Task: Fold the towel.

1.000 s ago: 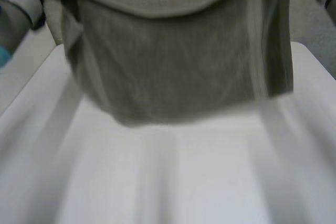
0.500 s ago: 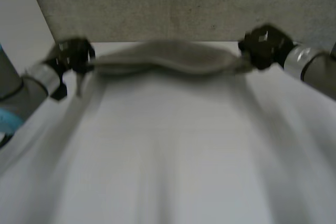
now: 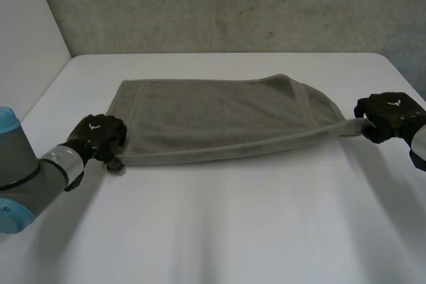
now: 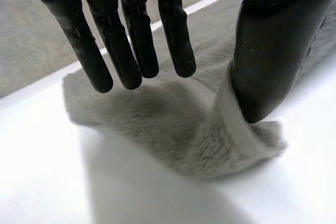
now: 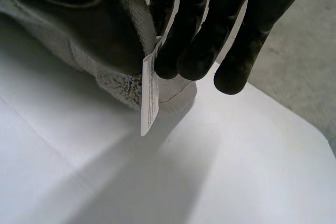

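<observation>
White tag [image 5: 150, 98] hangs off the towel [image 3: 213, 121] corner at my right hand [image 5: 210, 24], print too small to read. Towel is spread across the middle of the white table [image 3: 219, 231], long side running left to right, with its near edge raised in a ridge strung between both hands. Right hand is at the near right corner, low over the table, fingers curled round the cloth beside the tag, corner clamped. Left hand [image 3: 98, 136] is at the near left corner, knuckles up. Its fingers [image 4: 131, 51] are straight and off the cloth, thumb [image 4: 273, 51] tip against the bunched corner, no pinch
</observation>
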Robot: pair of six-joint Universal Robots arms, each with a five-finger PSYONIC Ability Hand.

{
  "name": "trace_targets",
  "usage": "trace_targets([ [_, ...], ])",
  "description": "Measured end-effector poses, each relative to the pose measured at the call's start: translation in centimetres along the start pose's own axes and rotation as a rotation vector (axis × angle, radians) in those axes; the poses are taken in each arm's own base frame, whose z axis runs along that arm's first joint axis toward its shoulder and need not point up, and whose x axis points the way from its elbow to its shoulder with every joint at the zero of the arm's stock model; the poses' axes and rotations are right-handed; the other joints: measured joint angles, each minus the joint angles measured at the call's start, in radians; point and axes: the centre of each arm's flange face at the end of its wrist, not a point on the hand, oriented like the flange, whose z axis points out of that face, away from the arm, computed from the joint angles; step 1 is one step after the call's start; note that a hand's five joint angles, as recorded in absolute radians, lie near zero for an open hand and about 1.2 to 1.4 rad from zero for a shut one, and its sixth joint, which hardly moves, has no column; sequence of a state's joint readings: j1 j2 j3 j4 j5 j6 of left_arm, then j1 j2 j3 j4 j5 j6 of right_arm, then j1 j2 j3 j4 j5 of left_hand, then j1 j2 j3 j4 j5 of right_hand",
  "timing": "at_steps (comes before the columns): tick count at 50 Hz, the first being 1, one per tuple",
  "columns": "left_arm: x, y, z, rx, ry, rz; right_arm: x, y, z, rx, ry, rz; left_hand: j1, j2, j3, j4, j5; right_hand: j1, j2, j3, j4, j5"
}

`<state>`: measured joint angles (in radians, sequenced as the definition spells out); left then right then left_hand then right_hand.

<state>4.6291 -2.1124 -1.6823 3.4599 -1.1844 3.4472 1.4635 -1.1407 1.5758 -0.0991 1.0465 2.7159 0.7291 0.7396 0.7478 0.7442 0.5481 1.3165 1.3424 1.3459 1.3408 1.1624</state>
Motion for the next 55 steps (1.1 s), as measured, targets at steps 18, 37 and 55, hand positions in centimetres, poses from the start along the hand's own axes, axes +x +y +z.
trace_targets([
  [18, 0.6, -0.1, -1.1, 0.003, -0.076, 0.015, 0.3, 1.5, -0.1, 0.006, 0.052, 0.024, 0.089, 0.084, 0.076, 0.080, 0.095, 0.000, 0.000, 0.000, 0.000, 0.000],
  [37, 3.0, -1.6, -3.2, 0.031, -0.024, 0.040, -2.0, 3.5, 0.4, -0.031, -0.014, -0.102, 0.536, 0.609, 0.598, 0.614, 0.551, -0.678, -0.687, -0.717, -0.718, -0.738],
  [55, 3.0, -1.3, -3.2, 0.025, -0.018, 0.038, -3.9, 4.0, -0.3, -0.022, -0.084, -0.210, 0.536, 0.609, 0.598, 0.615, 0.551, -0.678, -0.687, -0.717, -0.719, -0.738],
])
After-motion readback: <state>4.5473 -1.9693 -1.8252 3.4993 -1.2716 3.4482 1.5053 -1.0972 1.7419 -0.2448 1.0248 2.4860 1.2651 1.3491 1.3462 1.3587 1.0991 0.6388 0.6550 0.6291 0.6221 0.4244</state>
